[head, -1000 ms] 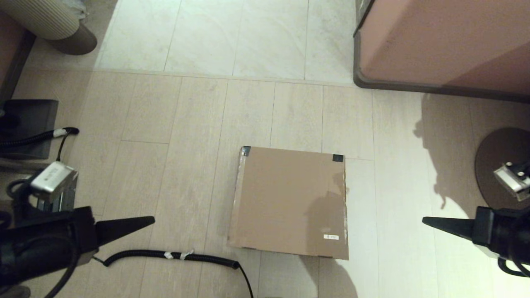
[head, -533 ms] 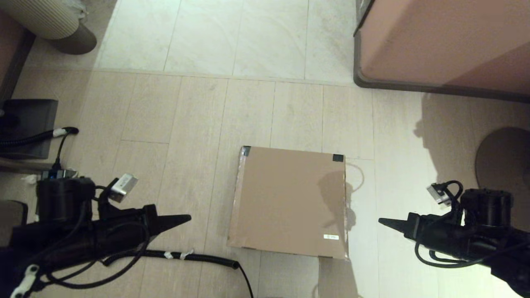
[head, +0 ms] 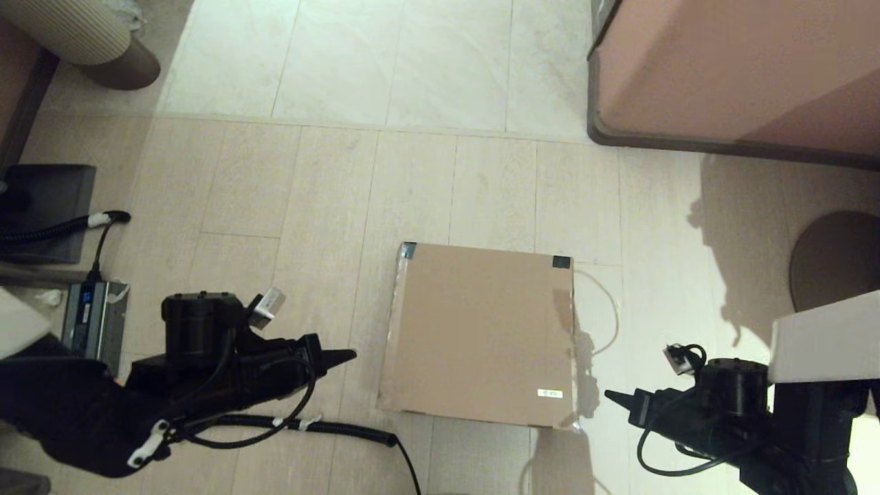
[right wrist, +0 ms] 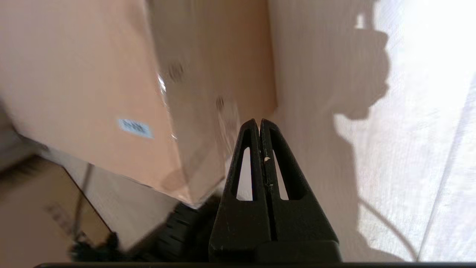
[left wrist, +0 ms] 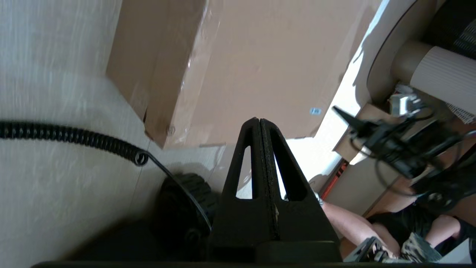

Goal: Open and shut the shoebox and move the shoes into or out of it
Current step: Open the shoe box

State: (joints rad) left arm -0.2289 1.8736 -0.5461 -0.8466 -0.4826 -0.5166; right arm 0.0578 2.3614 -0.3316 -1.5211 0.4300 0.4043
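On the floor before the robot lies the shoebox, its lid down flat. Left gripper hovers just beside its left edge and right gripper near its right front corner, both jaws clenched on nothing.
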